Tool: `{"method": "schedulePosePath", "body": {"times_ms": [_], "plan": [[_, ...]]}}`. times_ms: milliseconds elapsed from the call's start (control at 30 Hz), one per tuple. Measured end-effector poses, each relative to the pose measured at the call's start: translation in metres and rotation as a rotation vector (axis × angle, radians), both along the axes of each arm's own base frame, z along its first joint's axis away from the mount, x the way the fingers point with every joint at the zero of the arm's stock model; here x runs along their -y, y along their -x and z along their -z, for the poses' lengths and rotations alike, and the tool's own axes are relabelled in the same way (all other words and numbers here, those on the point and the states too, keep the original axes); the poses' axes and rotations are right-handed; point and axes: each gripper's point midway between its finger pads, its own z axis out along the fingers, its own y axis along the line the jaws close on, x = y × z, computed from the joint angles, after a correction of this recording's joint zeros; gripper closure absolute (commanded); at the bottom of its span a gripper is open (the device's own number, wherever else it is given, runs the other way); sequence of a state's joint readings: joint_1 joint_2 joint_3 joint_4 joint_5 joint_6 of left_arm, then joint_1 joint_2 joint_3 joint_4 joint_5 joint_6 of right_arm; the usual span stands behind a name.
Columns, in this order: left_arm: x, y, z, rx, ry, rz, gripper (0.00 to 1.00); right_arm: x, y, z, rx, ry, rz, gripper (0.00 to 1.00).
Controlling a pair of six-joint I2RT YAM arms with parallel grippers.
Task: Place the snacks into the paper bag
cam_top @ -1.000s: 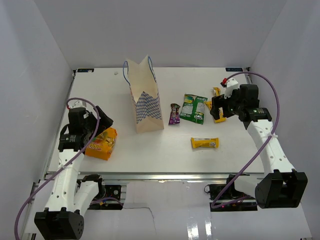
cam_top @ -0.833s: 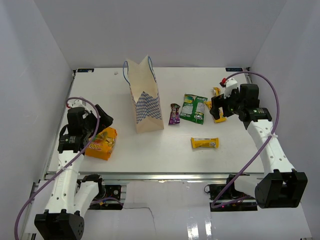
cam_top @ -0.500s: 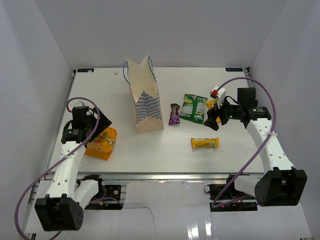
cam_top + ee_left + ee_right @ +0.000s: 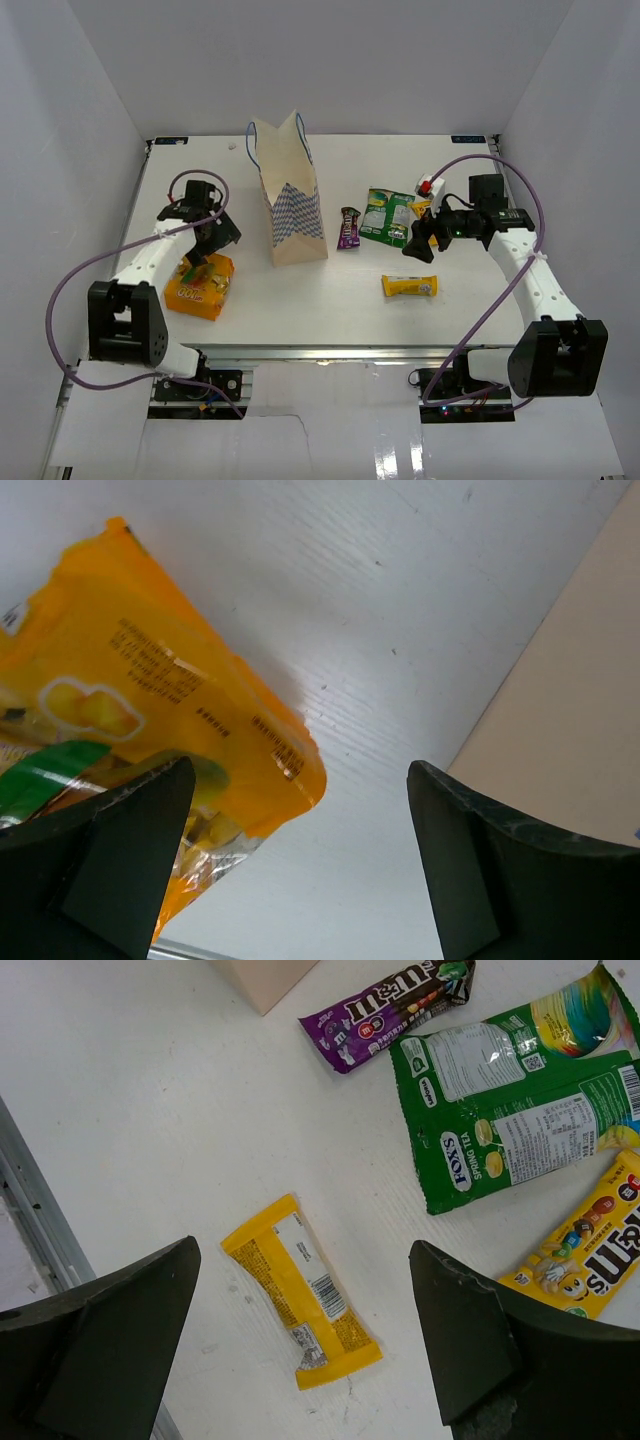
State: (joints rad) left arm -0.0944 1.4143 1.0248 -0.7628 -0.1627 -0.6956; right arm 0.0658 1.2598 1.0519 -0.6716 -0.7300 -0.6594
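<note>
L gripper (image 4: 205,246) – jaws spread wide, nothing between them. It hangs over the far edge of the orange-yellow bag (image 4: 200,285), which lies flat on the table (image 4: 300,300) left of the paper bag (image 4: 290,200). Contact w/ packet: cannot tell.

R gripper (image 4: 300,1360) – jaws spread, holding nothing, near the yellow bar wrapper (image 4: 300,1305).

Paper bag upright, centre-rear. To its right on the table, outside it: dark purple bar (image 4: 348,227), green-white pouch (image 4: 387,216), yellow M&M's packet (image 4: 590,1245).
</note>
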Motion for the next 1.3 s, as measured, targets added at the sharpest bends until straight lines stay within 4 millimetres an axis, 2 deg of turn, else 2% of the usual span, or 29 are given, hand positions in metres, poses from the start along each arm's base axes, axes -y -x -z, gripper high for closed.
{"method": "schedulePosePath", "body": {"times_ms": [100,233,467,567,600,633,700,800,833,867,933,967,1033,1167,1300], "plan": [[0.007,-0.009,0.013,-0.052,-0.043,0.037,0.02,0.0,0.0,0.001,-0.003,-0.002,-0.002,0.09],[-0.001,0.004,0.038,-0.168,-0.118,0.024,0.04,0.0,0.0,0.001,0.003,-0.001,-0.004,0.08],[-0.011,0.016,0.042,-0.196,-0.163,-0.033,0.09,0.0,0.0,0.011,-0.018,0.001,-0.005,0.07],[-0.015,0.018,0.049,-0.226,-0.184,-0.048,0.25,-0.001,-0.001,0.014,-0.03,-0.001,-0.006,0.08],[-0.017,0.02,0.052,-0.239,-0.195,-0.051,0.35,-0.001,-0.001,0.015,-0.032,-0.001,-0.006,0.07],[-0.019,0.022,0.053,-0.25,-0.209,-0.051,0.39,-0.001,-0.001,0.015,-0.033,-0.001,-0.007,0.07],[-0.02,0.023,0.053,-0.254,-0.217,-0.054,0.41,-0.001,-0.002,0.015,-0.032,-0.001,-0.007,0.07],[-0.02,0.023,0.052,-0.252,-0.22,-0.052,0.57,-0.001,-0.002,0.014,-0.031,-0.002,-0.007,0.07],[-0.021,0.022,0.052,-0.251,-0.222,-0.05,0.68,-0.001,-0.002,0.015,-0.031,-0.002,-0.006,0.07],[-0.021,0.022,0.051,-0.252,-0.223,-0.044,0.72,-0.001,-0.002,0.014,-0.031,-0.002,-0.006,0.08],[-0.021,0.022,0.048,-0.246,-0.224,-0.042,0.82,-0.001,-0.002,0.014,-0.031,-0.002,-0.005,0.07],[-0.021,0.023,0.046,-0.244,-0.226,-0.038,0.91,-0.001,-0.002,0.014,-0.031,-0.002,-0.005,0.07],[-0.022,0.025,0.039,-0.225,-0.222,-0.036,0.98,-0.001,-0.002,0.014,-0.029,-0.001,-0.005,0.07],[-0.016,0.023,0.013,-0.098,-0.164,-0.023,1.0,0.001,-0.008,0.006,-0.002,0.01,0.003,0.07],[0.003,0.023,-0.035,0.159,-0.047,0.056,1.0,0.003,-0.021,-0.017,0.068,0.012,0.009,0.08]]}}
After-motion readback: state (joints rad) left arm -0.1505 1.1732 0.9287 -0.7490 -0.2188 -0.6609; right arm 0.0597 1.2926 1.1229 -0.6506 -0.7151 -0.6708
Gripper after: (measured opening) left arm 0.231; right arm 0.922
